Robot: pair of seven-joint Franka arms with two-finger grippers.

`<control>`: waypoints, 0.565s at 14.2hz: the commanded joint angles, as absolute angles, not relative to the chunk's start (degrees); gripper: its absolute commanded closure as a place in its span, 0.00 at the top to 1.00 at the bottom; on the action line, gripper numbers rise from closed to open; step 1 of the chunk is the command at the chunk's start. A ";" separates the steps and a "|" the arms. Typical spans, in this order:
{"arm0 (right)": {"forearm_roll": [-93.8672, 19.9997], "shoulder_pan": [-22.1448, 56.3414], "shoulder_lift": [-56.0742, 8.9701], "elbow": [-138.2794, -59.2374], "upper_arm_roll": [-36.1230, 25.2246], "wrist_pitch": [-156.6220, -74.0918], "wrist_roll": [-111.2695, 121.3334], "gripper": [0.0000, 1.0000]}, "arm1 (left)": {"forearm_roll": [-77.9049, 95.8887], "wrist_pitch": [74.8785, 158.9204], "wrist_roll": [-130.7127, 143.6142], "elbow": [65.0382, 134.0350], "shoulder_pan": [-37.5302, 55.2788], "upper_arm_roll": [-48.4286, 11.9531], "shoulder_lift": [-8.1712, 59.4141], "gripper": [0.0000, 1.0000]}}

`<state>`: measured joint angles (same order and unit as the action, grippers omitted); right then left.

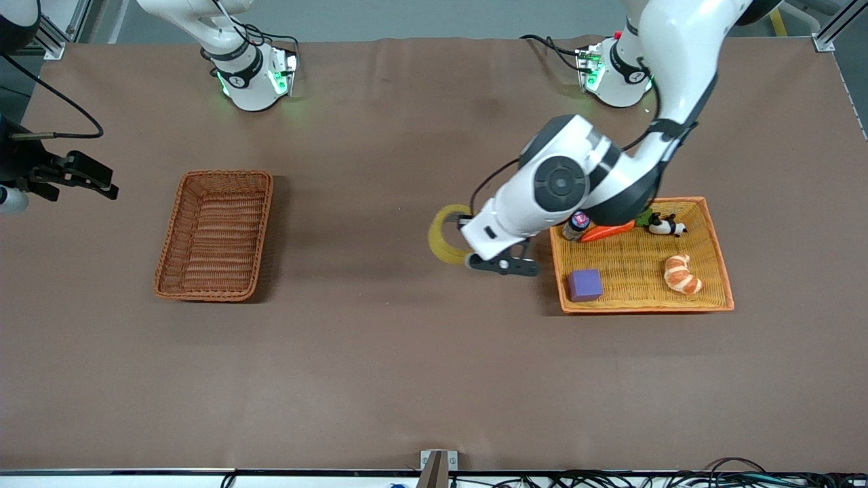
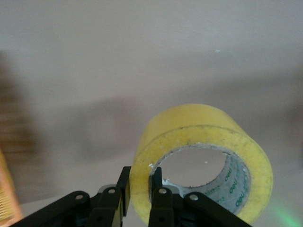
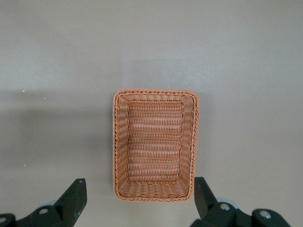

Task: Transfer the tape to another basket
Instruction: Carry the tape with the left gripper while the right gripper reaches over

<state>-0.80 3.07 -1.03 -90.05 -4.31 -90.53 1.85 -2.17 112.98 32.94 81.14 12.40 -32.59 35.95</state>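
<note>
Left gripper [image 1: 468, 261] is up over bare table [image 1: 380, 352], just off the orange tray [image 1: 715, 251] at that tray's 9 o'clock edge in the front view. Its fingers [image 2: 161, 201] pinch the wall of the tape [image 1: 447, 234], one inside the hollow centre and one on the outer face; the left wrist view shows the roll [image 2: 203, 161] clamped this way, with open table under it. The roll hangs roughly flat in the grip, carried clear of the table as far as the front view lets me judge.

Basket [image 1: 215, 234] sits toward the right arm's end of the table, well apart from the tape, at roughly 9 o'clock from it in the front view. Nothing lies in it.

Right gripper [image 3: 139, 201] waits high over the table at the right arm's end; its wrist view looks straight down on the basket [image 3: 155, 144]. Its fingers [image 3: 73, 198] are spread wide with nothing between them.

Orange tray holds a purple cube [image 1: 584, 285], a croissant [image 1: 681, 273], a carrot [image 1: 607, 232], a small bottle [image 1: 576, 225] and a small black-and-white toy [image 1: 668, 226].
</note>
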 commanded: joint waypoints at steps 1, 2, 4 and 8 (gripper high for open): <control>-1.14 2.37 -0.44 -90.97 -3.87 -90.88 2.46 1.00 | -5.61 116.26 37.16 76.12 18.53 -31.56 41.29 0.01; -1.14 2.29 -0.53 -90.97 -3.87 -90.88 2.46 1.00 | -6.41 117.76 38.57 75.42 18.98 -31.55 42.70 0.01; -1.23 2.20 -0.70 -90.97 -3.95 -91.40 2.46 1.00 | -8.08 119.00 39.02 74.97 22.73 -30.77 44.81 0.01; -1.32 2.64 -2.54 -90.88 -3.87 -92.28 2.29 1.00 | -9.14 126.26 39.37 70.15 40.66 -12.78 51.13 0.01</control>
